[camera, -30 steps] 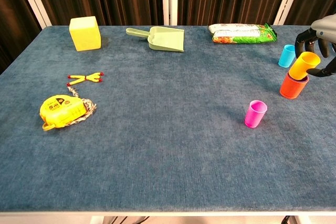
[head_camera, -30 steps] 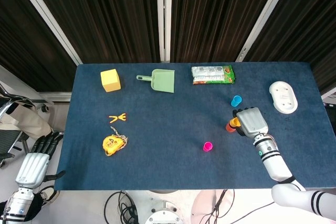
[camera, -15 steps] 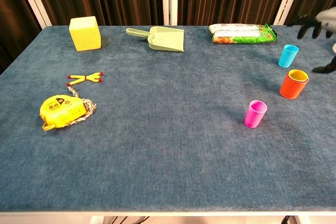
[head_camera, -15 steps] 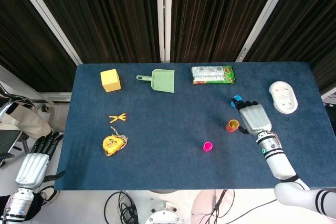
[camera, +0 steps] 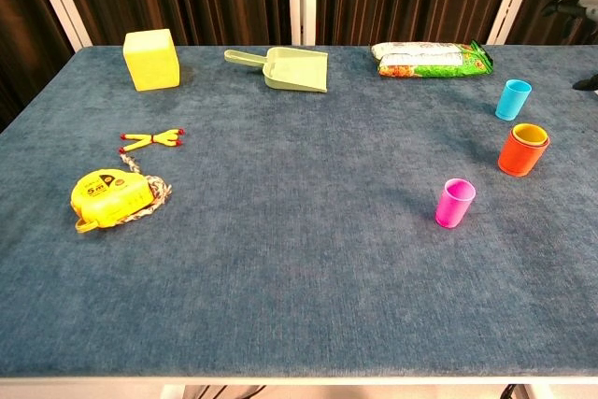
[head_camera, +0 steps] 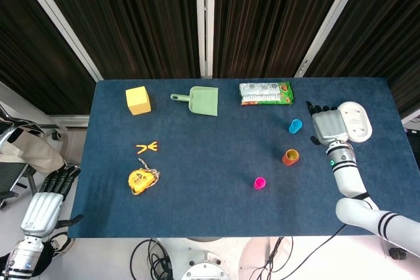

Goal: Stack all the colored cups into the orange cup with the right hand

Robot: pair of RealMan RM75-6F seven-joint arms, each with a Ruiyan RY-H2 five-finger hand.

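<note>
The orange cup (head_camera: 290, 157) (camera: 522, 150) stands upright at the right of the table with a yellow cup (camera: 530, 134) nested inside it. A blue cup (head_camera: 295, 126) (camera: 512, 99) stands just behind it, and a pink cup (head_camera: 260, 183) (camera: 455, 203) stands nearer the front, to the left. My right hand (head_camera: 327, 125) hovers right of the blue cup, fingers apart and holding nothing; only its edge shows in the chest view. My left hand (head_camera: 43, 205) hangs off the table's front left corner, empty.
A yellow block (head_camera: 138, 100), a green dustpan (head_camera: 199, 101) and a snack bag (head_camera: 265, 92) lie along the back. An orange clip (head_camera: 147, 147) and a yellow tape measure (head_camera: 140, 180) lie at the left. A white oval object (head_camera: 355, 120) lies at the far right.
My right hand released the yellow cup into the orange cup, then lifted and moved back and to the right, beside the blue cup. The left hand stayed still.
</note>
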